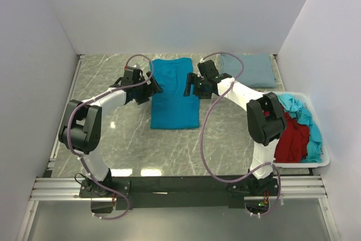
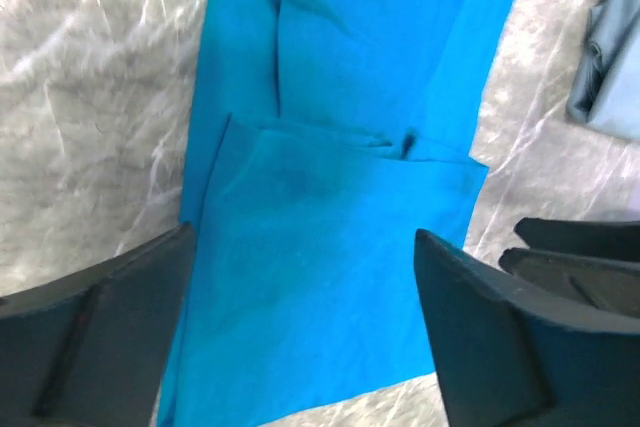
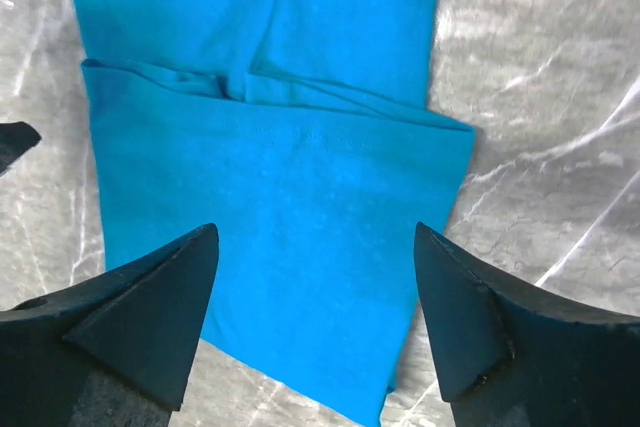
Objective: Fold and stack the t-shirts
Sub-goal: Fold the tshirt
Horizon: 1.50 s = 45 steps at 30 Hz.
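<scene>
Left tool [image 2: 305,237], right tool [image 3: 315,232]: jaws apart, empty, over opposite edges of folded teal t-shirt [image 1: 175,108].

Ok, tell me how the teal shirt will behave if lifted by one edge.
Likely floppy: the teal shirt lies flat with soft creases at its fold, so it should drape and unfold. Thin cloth, probably light.
</scene>
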{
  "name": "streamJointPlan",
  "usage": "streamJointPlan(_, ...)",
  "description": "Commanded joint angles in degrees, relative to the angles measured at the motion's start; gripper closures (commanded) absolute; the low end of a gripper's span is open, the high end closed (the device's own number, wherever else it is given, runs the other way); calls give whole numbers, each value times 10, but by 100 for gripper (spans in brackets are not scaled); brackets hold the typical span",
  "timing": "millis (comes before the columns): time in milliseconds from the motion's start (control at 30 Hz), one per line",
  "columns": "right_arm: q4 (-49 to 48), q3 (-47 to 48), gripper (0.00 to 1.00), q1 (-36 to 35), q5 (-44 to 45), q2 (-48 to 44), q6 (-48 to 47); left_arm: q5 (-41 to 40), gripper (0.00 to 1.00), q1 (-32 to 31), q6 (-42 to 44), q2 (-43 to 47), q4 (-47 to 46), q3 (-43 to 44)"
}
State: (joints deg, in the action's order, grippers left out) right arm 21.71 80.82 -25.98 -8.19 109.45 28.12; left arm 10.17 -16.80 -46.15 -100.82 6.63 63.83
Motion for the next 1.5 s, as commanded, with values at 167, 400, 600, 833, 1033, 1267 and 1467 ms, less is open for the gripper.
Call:
streamJointPlan(167,-26,-49,12,4,-5,-100,-18,27,1,5,12,121,-10,-26)
streamJointPlan(400,-60,-206,11,1,-19,-218,4,56,1,5,-11,223,-20,-163)
streamJointPlan(600,-96,-304,12,-16,-44,-245,25,77,1,4,-40,278,-54,-281)
streamJointPlan(833,-85,-264,12,-15,-6,-208,12,53,1,4,-33,276,-48,-306)
streamJointPlan(1033,-45,-167,14,-14,36,-133,-2,20,1,6,3,208,-40,-208)
streamJointPlan(1267,-25,-93,21,4,39,-65,0,39,23,10,48,21,-27,-28)
streamJointPlan(1467,-16,-57,29,32,29,-21,2,35,56,10,84,-74,1,73)
